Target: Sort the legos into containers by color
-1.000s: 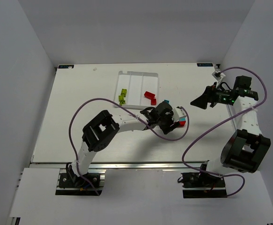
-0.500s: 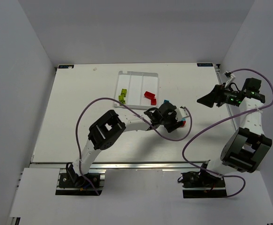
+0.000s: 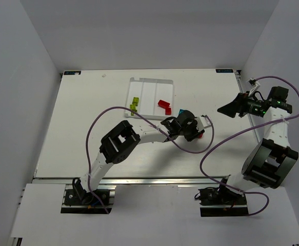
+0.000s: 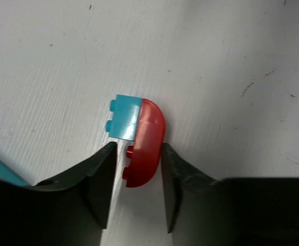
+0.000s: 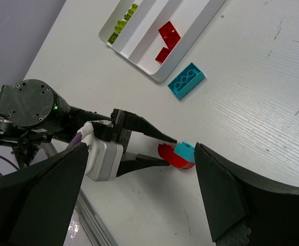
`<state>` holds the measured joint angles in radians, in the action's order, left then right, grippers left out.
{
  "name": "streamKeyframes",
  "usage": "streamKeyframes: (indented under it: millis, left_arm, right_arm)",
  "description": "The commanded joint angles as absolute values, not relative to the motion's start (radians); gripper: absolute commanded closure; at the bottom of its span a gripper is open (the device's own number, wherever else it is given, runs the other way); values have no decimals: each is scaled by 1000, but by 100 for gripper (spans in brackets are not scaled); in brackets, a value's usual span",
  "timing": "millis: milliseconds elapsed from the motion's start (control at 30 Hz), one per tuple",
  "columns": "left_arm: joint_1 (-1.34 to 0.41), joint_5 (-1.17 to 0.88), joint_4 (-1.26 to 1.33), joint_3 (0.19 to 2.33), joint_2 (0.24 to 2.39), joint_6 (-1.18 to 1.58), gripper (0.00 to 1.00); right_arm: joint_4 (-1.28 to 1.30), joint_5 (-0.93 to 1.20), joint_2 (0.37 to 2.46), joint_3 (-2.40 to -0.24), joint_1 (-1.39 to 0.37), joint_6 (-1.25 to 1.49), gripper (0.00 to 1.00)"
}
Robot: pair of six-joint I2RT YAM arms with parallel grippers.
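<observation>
A red rounded brick (image 4: 145, 146) with a small cyan brick (image 4: 125, 119) stuck to it lies on the table. My left gripper (image 4: 137, 171) is open, one finger on each side of the red brick, the right finger close against it. The pair also shows in the right wrist view (image 5: 180, 155) and from above (image 3: 201, 135). A larger cyan brick (image 5: 186, 81) lies loose beside the white tray (image 3: 150, 82). The tray holds yellow-green bricks (image 3: 134, 104) in its left compartment and red bricks (image 3: 164, 106) in its right one. My right gripper (image 3: 228, 108) is wide open and empty, raised at the right.
The tray's middle compartment (image 3: 149, 97) holds nothing. The left arm's purple cable (image 3: 95, 128) loops over the table's middle. White walls close in the table on three sides. The right arm's cable (image 3: 226, 138) hangs near the right front.
My left gripper has moved across and begun closing around the red-and-cyan piece. My right gripper has drawn back to the right, away from the middle.
</observation>
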<state>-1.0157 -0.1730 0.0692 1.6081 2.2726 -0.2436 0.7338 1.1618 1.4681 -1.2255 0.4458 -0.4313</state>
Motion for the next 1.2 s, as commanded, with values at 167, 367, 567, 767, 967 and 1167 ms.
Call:
streamKeyframes:
  millis: [167,367,567,767,967,1167]
  left_arm:
    - [-1022,-219,64,1652,2278,-209,80]
    - [-1022,-227,52,1611,2237,-212,91]
    - [-1022,-229,89,1425,2093,-230,94]
    - [-1022,-203,104,1221,1939,-264,93]
    - [-1022,-152,75,1138,1914,-275,90]
    - [-1022,-85,130,1063,1894,-258,78]
  right_arm:
    - [744,1183,1473,-1207,456,-453,11]
    - [720,1131,1457,-1198,456,-451,11]
    - [644,1066,1448,-1172,453,-397,11]
    - [635,1066,1466,-1172,454,-382,11]
    - [627,1065,1460,-1164,454,-376,11]
    - [623,1065,1463,-1160,454,-371,11]
